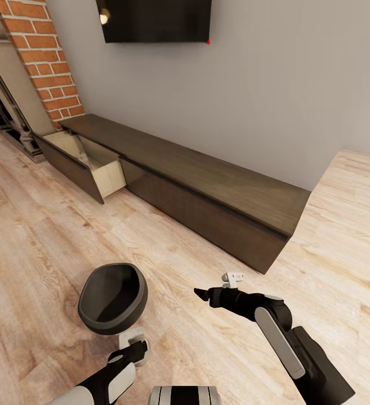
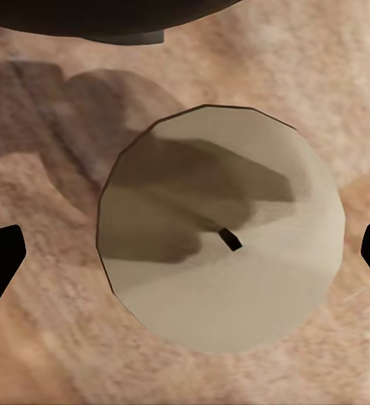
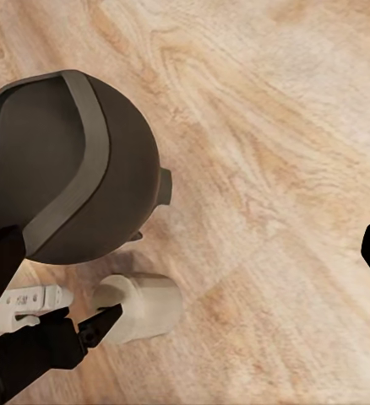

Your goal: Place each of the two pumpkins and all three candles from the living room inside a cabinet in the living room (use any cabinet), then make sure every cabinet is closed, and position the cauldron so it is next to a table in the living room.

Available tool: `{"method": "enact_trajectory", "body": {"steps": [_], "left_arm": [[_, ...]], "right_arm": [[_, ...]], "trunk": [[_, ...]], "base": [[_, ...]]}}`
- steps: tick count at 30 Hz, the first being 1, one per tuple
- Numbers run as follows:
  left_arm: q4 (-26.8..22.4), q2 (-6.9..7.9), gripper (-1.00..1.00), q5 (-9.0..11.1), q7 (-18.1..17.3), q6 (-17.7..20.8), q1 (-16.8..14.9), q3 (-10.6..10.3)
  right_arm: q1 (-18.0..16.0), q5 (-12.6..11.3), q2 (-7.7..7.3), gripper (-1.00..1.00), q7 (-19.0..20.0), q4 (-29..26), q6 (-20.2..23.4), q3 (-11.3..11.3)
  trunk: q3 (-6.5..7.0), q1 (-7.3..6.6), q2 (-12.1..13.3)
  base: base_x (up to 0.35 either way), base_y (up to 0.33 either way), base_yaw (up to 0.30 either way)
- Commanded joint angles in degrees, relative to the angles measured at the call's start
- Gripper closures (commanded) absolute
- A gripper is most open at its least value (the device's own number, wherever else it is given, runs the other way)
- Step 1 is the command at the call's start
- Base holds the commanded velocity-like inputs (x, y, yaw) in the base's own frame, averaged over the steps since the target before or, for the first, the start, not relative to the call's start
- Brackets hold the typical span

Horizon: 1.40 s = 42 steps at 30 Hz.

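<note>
A stubby beige candle (image 2: 223, 240) stands on the wood floor, seen from straight above in the left wrist view. My left gripper (image 2: 185, 257) is open over it, one black fingertip on each side and neither touching. In the head view the candle (image 1: 129, 336) sits just under the left gripper (image 1: 135, 353), close beside the black cauldron (image 1: 112, 298). The right wrist view shows the cauldron (image 3: 67, 160), the candle (image 3: 143, 308) and the left gripper (image 3: 96, 325) together. My right gripper (image 1: 199, 292) hangs open and holds nothing, right of the cauldron. The long dark-brown cabinet (image 1: 207, 191) stands along the wall.
The cabinet's leftmost drawer (image 1: 103, 169) is pulled out, showing a pale interior. A brick column (image 1: 41, 56) and a dark fireplace (image 1: 4, 107) are at the far left, a TV (image 1: 154, 19) hangs above. The light wooden floor runs on at the right.
</note>
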Motion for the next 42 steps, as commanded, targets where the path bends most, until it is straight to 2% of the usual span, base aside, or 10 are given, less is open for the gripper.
{"method": "enact_trajectory", "body": {"steps": [1, 4, 13, 20, 25, 35, 38, 42], "left_arm": [[-0.03, 0.03, -1.0, 0.6, 0.24, -0.3, -0.03, -0.49], [-0.03, 0.01, -1.0, 0.59, 0.05, -0.3, -0.01, -0.53], [-0.03, 0.24, -1.0, 0.46, -4.08, -0.3, 0.02, -0.67], [-0.03, 0.3, -1.0, 0.42, -4.21, -0.32, 0.01, -0.67], [-0.03, 0.3, -1.0, 0.41, -4.2, -0.33, 0.0, -0.67], [-0.03, 0.24, -1.0, 0.42, -4.2, -0.38, 0.03, -0.67], [-0.03, 0.25, -1.0, 0.41, -4.21, -0.38, 0.04, -0.67], [-0.03, 0.25, -1.0, 0.46, -4.25, -0.38, 0.04, -0.67]], "right_arm": [[-0.03, 0.22, -0.03, -1.0, 0.21, 0.0, 0.15, 0.03], [-0.02, 0.22, -0.03, -1.0, 0.21, -0.03, 0.14, 0.03], [-0.03, 0.24, -0.03, -1.0, 0.21, -0.05, 0.16, 0.03], [-0.03, 0.23, -0.03, -1.0, 0.21, -0.04, 0.16, 0.04], [-0.02, 0.22, -0.03, -1.0, 0.21, -0.05, 0.18, 0.03], [-0.02, 0.23, -0.03, -1.0, 0.21, -0.05, 0.18, 0.03], [-0.02, 0.23, -0.03, -1.0, 0.21, -0.04, 0.17, 0.03], [-0.02, 0.25, -0.03, -1.0, 0.21, -0.05, 0.17, 0.03]], "trunk": [[-0.04, -0.01, -0.02], [-0.04, -0.01, -0.02], [-0.04, -0.01, -0.02], [-0.04, -0.01, -0.02], [-1.15, 0.12, -0.08], [-1.15, 0.12, -0.08], [-1.81, 0.2, -0.12], [-1.81, 0.2, -0.12]], "base": [[0.0, 0.0, 0.0], [0.0, 0.0, 0.0], [0.0, 0.0, 0.0], [0.0, 0.0, 0.0], [0.0, 0.0, 0.0], [0.0, 0.0, 0.0], [0.0, 0.0, 0.0], [0.0, 0.0, 0.0]]}}
